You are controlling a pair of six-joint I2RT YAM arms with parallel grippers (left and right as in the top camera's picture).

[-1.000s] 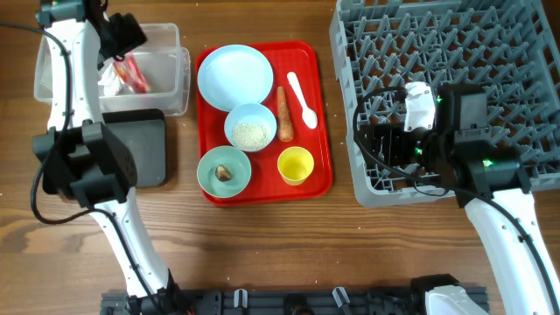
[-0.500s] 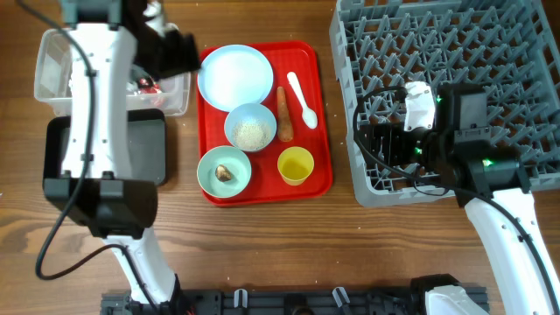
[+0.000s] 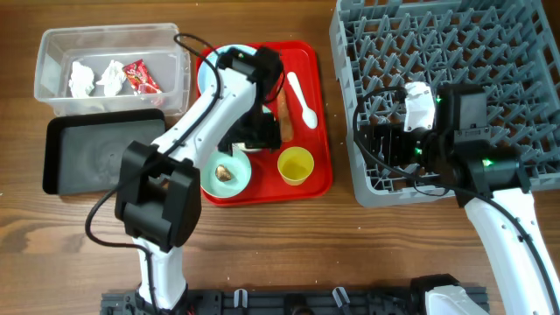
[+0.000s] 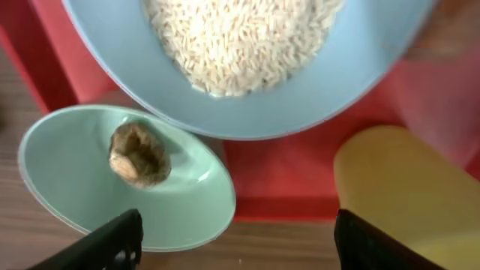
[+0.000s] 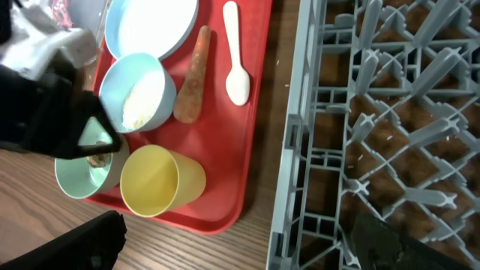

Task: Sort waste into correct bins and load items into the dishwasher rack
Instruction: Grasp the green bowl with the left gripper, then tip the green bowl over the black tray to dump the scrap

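Observation:
My left gripper (image 3: 254,131) (image 4: 240,251) is open and empty, low over the red serving tray. Just ahead of it are the pale blue bowl (image 4: 247,67) with loose rice (image 4: 240,34), the mint-green bowl (image 4: 82,180) holding the brown food scrap (image 4: 139,154), and the yellow cup (image 4: 405,187). The carrot (image 3: 285,114), white spoon (image 3: 302,98) and pale blue plate (image 3: 214,66) lie on the tray. The red wrapper (image 3: 140,76) and tissues (image 3: 94,77) lie in the clear tub (image 3: 52,101). My right gripper (image 3: 381,144) (image 5: 240,251) is open and empty over the rack's (image 3: 455,52) front left edge.
The black tray (image 3: 96,153) stands in front of the clear tub at the left. The red serving tray (image 3: 319,131) sits between the bins and the rack. My left arm reaches across the tray and hides most of the pale blue bowl from above.
My left arm has swung from above the clear tub rightward and down over the red tray's bowls. The right arm has not moved.

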